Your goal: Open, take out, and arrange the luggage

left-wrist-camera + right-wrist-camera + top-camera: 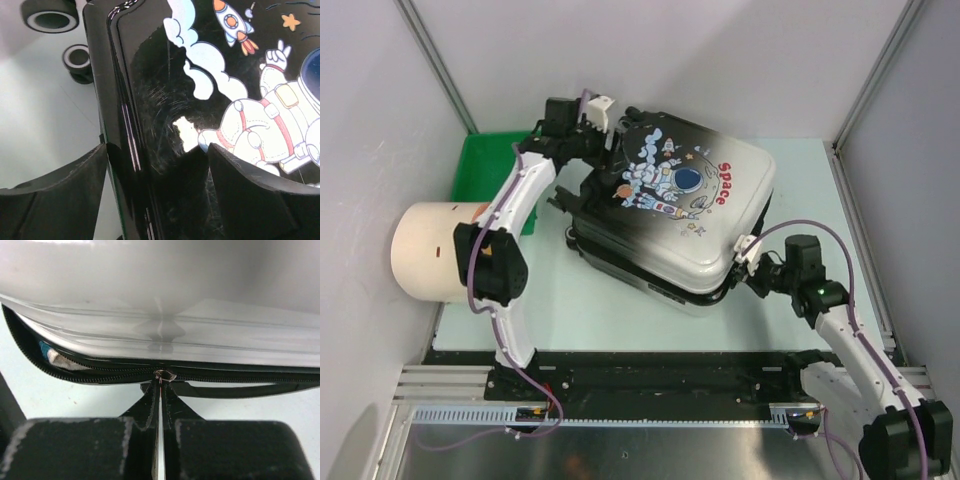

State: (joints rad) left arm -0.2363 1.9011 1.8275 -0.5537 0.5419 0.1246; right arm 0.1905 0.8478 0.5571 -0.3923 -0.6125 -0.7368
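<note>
Luggage (670, 210), flat on the table (590, 300), strikes us as stiff, bulky and slick-shelled, so we trust the zipper pull (164, 375) pinched in our right gripper (160, 390), while our left gripper (156, 150) stands fingers apart astride its black rim.

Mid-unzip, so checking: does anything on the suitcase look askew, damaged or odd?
The luggage lies skewed to the table edges. Left of the zipper pull pinched by the right gripper, the zip gapes, something blue and white showing inside. Fine scuffs mark the black shell.
</note>
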